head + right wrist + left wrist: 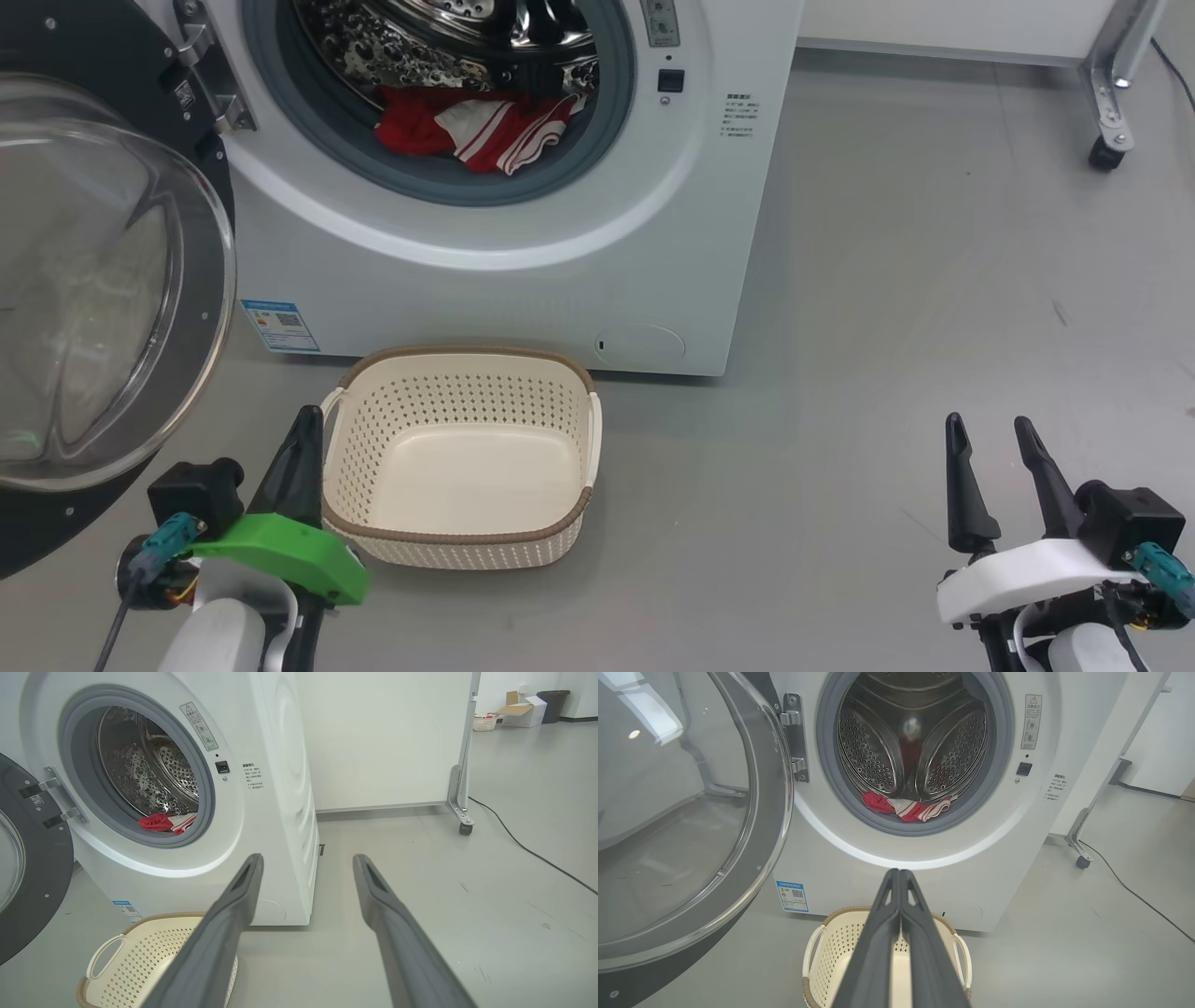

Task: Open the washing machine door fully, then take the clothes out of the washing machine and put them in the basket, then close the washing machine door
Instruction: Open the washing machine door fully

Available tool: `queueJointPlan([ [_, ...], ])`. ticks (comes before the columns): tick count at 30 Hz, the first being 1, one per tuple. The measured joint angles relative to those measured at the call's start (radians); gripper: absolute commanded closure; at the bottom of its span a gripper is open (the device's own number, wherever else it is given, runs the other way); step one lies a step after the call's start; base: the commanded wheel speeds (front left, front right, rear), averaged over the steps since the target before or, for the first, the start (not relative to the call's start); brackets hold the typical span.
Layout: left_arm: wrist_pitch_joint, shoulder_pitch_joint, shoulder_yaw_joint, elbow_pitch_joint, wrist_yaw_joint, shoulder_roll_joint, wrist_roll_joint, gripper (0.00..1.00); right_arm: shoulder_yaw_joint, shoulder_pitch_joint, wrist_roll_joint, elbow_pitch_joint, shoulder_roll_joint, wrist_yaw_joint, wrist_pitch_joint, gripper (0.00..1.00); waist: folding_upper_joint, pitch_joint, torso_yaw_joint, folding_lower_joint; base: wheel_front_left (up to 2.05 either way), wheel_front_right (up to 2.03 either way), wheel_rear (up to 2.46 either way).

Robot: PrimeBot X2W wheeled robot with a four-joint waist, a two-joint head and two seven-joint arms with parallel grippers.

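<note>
The white washing machine point(523, 280) stands ahead with its round black-rimmed glass door point(103, 289) swung wide to the left. Red and red-and-white striped clothes point(476, 126) lie at the front of the steel drum, also seen as clothes point(908, 807) and clothes point(166, 822). The cream basket point(462, 541) sits empty on the floor before the machine. My left gripper point(303, 425) is shut on nothing, just left of the basket's rim; its fingers point(899, 933) press together. My right gripper point(990, 429) stands open over bare floor at the right, with nothing between its fingers point(378, 896).
A white panel on a castor leg point(1111, 140) stands at the back right, and a black cable point(528, 847) runs across the grey floor beside it. Boxes and a bin point(537, 704) sit far off.
</note>
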Motion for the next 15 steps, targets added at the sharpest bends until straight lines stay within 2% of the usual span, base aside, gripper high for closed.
queueJointPlan([
  [6,-0.009,0.022,-0.007,-0.047,0.013,-0.007,0.008,1.0,-0.003,0.023,0.0,-0.002,-0.001,0.0,0.0,0.0,0.0,-0.016,-0.033,0.0,0.0,0.0,0.0],
  [7,-0.009,0.026,-0.009,-0.055,0.014,-0.007,0.015,0.65,-0.003,0.025,0.0,-0.003,-0.001,0.0,0.0,0.0,0.0,-0.018,-0.037,0.0,0.0,0.0,0.0],
  [8,-0.009,0.031,-0.013,-0.062,0.015,-0.006,0.021,0.0,-0.004,0.028,0.0,-0.005,-0.001,0.0,0.0,0.0,0.0,-0.02,-0.04,0.0,0.0,0.0,0.0],
  [15,-0.009,0.054,-0.026,-0.091,0.017,-0.007,0.038,0.0,-0.005,0.03,0.0,-0.015,-0.001,0.0,0.0,0.0,0.0,-0.023,-0.049,0.0,0.0,0.0,0.0],
])
